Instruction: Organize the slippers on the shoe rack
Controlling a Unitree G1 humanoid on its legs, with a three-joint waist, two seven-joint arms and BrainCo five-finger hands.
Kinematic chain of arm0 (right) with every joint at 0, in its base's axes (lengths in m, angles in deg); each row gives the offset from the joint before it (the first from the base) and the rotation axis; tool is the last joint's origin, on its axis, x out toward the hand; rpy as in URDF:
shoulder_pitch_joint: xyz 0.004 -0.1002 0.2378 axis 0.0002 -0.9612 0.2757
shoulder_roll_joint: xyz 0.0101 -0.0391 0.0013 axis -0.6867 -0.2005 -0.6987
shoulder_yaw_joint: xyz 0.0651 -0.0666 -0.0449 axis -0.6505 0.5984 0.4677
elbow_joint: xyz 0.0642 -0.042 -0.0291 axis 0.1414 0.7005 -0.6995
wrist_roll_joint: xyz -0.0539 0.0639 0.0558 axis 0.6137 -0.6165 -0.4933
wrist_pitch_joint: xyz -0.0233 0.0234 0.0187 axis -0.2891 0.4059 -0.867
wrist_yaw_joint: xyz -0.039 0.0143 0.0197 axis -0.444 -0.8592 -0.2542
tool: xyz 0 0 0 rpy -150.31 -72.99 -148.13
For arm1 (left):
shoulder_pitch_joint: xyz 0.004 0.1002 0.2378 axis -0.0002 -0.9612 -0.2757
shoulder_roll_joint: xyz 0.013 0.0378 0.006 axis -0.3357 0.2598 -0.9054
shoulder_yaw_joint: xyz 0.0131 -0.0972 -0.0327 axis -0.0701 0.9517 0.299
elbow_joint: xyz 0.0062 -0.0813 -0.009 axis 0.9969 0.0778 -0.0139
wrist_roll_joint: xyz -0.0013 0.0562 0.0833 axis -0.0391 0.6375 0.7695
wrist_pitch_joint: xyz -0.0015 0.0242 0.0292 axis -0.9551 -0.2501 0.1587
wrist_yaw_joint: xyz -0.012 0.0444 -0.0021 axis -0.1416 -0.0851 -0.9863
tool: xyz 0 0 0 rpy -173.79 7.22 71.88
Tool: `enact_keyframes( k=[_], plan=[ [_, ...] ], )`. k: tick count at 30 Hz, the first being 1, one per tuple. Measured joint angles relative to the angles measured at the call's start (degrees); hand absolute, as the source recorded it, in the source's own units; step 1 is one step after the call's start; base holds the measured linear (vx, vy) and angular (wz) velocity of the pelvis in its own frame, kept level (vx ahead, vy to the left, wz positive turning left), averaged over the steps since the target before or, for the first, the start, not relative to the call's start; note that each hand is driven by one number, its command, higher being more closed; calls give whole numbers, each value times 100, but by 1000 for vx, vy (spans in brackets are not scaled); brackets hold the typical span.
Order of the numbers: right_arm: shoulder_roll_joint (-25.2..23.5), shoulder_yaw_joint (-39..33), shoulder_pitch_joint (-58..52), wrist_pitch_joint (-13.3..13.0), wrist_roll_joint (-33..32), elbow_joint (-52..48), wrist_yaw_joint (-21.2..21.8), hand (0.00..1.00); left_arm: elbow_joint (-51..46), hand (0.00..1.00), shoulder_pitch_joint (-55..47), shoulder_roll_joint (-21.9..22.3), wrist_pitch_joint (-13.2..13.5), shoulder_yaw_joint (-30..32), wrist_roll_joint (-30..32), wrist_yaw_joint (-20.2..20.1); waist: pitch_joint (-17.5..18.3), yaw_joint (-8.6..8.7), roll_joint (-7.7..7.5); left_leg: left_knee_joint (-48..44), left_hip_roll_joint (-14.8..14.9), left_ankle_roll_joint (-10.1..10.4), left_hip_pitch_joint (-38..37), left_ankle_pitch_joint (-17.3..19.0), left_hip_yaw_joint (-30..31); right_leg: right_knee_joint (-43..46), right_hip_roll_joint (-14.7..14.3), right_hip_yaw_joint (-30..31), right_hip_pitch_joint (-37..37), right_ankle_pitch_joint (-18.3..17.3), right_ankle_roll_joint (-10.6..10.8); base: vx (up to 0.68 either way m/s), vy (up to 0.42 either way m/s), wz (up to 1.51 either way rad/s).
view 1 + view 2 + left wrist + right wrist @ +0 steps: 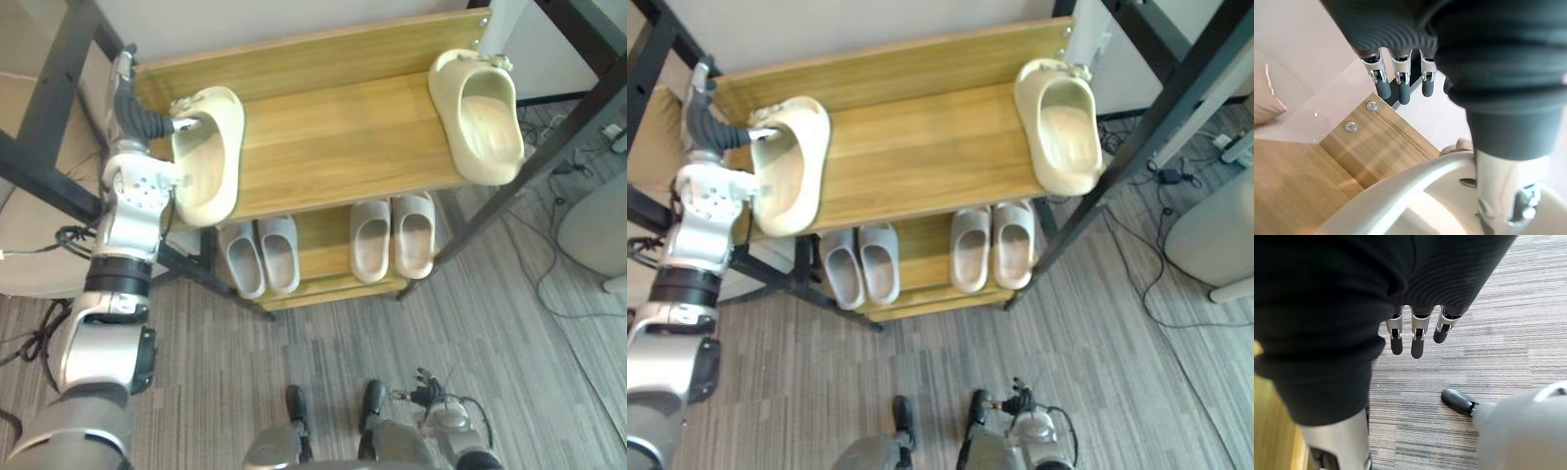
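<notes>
On the lower shelf (323, 227) of the shoe rack (333, 69) the job looks finished: a grey pair (262, 257) and a paler pair (394, 237) each stand side by side, heels toward the front edge. Up on the top shelf (333, 147) it is not: the left cream slipper (206, 157) lies at the shelf's left end, its heel hanging over the front edge, and the right cream slipper (480, 117) lies at the right end, likewise past the front edge, so the two are well apart with bare wood between them. The left hand (149, 122) is at the toe end of the left cream slipper; in its wrist view the fingers (1400, 88) reach straight out past the shelf's back corner, loose and around nothing, with the thumb down at the slipper's rim, so I read no firm grasp yet. The right hand (1418, 335) hangs over the floor with relaxed fingers, empty. By my judgement, what is left is bringing the cream pair together and squaring it on the shelf.
</notes>
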State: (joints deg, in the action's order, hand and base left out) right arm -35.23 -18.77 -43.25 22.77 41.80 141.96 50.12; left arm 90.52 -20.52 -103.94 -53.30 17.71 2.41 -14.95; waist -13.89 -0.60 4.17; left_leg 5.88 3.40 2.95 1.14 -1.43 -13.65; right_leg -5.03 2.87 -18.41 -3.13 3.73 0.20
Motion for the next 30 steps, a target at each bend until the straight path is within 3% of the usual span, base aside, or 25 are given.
enact_keyframes(
  k=[4, 5, 10, 30],
  plan=[
    [5, -3, -12, 0, -7, 0, -7, 0, 71, 0, 43, -73, -4, 0, 32, -2, -4, 1, -6, 0, 16, 17, 46, -12, -27, 3, -13, 30, -56, 12, -18, 6, 7, -4],
    [6, -3, -6, 0, -21, -3, -7, 0, 84, 100, 85, -86, -12, 0, 48, -8, -14, -2, -9, 0, 24, 25, 83, -21, -30, 54, -13, 37, -117, 11, -21, 0, 0, 0],
    [6, -7, -11, 1, -117, -7, -7, 0, 162, 100, 269, -103, -13, 0, 240, -54, -108, -2, -66, 0, 29, 25, 112, -40, -47, 104, -5, 54, -179, 4, -27, 0, 0, 0],
    [-13, -12, -34, -2, -340, -219, -17, 0, 406, 100, 471, -174, -10, -66, 211, -183, -145, 26, -32, 0, 31, 21, 194, -104, -47, 149, 7, 49, -285, 0, -13, 5, 4, 0]
  ],
)
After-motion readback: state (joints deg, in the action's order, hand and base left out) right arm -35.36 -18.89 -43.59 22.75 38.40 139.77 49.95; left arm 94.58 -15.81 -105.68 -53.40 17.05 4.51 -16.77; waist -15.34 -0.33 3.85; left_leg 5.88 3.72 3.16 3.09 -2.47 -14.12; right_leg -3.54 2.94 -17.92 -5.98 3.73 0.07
